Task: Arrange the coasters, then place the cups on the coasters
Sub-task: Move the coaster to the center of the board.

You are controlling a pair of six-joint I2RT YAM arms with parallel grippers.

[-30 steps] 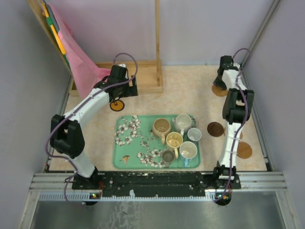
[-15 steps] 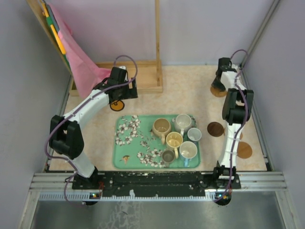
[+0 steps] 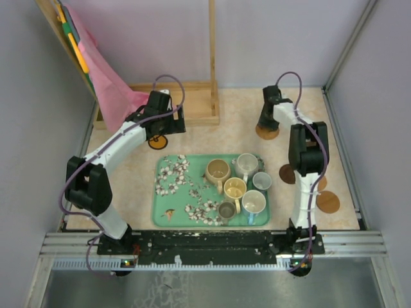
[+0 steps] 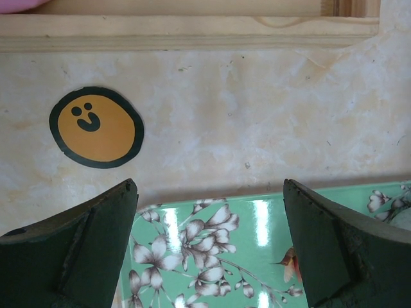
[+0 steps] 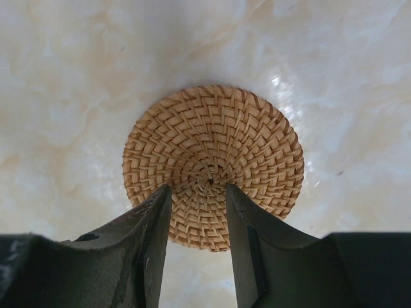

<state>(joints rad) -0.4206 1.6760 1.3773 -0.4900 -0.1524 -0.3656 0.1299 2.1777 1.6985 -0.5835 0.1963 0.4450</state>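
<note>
Tray (image 3: 160, 205): cups (image 3: 235, 186) crowd its right half, while its flowered left half lies open from above; bare tabletop runs behind it up to the wooden frame (image 3: 192, 102) and the pink cloth (image 3: 109, 90) back-left; flat coasters (image 3: 290, 173) and the right arm (image 3: 307, 151) narrow the passage to its right.

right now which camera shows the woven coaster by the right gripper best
Right wrist: the woven coaster sits large and centred, its weave clear. Top external shows it only as a small tan disc. Left wrist misses it.
</note>
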